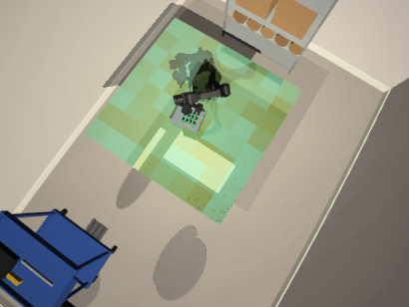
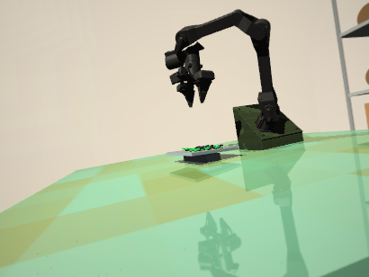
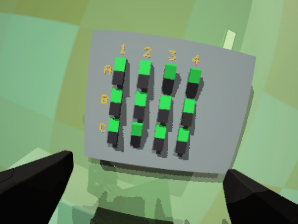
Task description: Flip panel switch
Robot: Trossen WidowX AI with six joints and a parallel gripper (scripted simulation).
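Note:
The grey panel (image 1: 176,119) (image 2: 175,154) (image 3: 225,125) carries black and green rocker switches in rows A to C and columns 1 to 4. Switch B1 (image 3: 116,98) is in the left column, middle row, with a bright green far half and a black near half; which end is raised is hard to tell. A3 (image 3: 170,72), A4 (image 3: 194,76) and C2 (image 3: 136,129) show darker green than the others. My gripper (image 1: 194,109) (image 2: 196,104) (image 3: 150,171) is open and empty, high above the panel, touching nothing. Its fingertips flank the panel's near edge in the wrist view.
The panel stands on a dark pedestal (image 2: 202,157) on the green checked table top (image 1: 249,95) (image 2: 108,193). The arm's dark base block (image 2: 279,137) is close behind it. A shelf unit (image 1: 274,52) with brown items is beyond the table, and a blue frame-like object (image 1: 75,239) is at lower left.

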